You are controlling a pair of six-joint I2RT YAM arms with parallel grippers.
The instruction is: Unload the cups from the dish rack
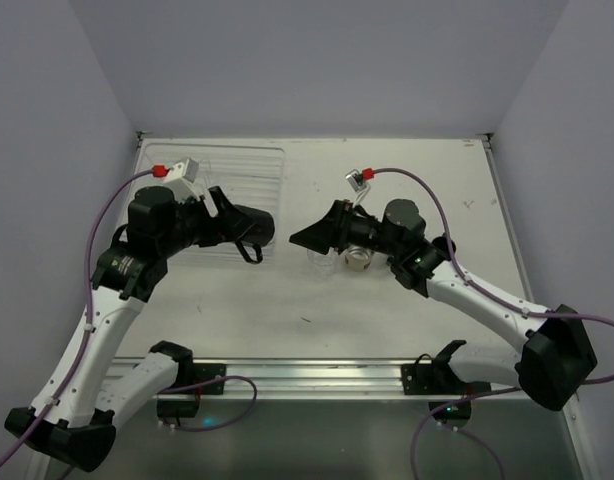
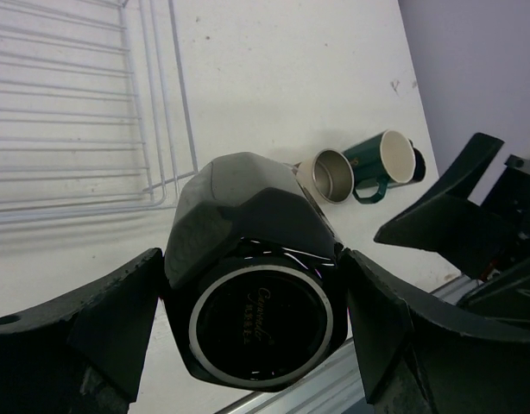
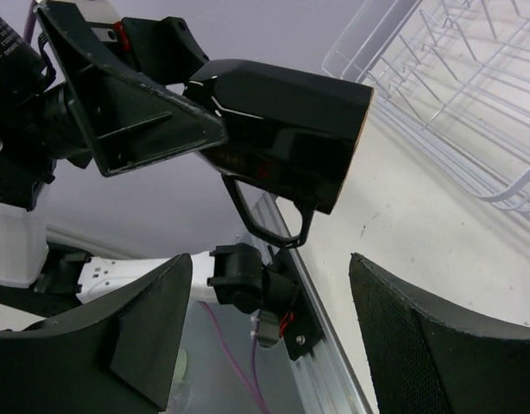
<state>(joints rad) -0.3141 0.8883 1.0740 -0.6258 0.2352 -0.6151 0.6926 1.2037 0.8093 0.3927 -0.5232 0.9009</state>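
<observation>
My left gripper is shut on the black mug and holds it on its side in the air, over the right part of the dish rack. The left wrist view shows the mug's base between my fingers. My right gripper is open and empty, facing the mug a short way off. A cream cup and a dark teal mug lie on the table beyond it. A clear cup sits under the right arm. No cups show in the rack. The blue cup is out of view.
The rack fills the back left of the table. The metal rail with the arm bases runs along the near edge. Grey walls close in the left, back and right sides.
</observation>
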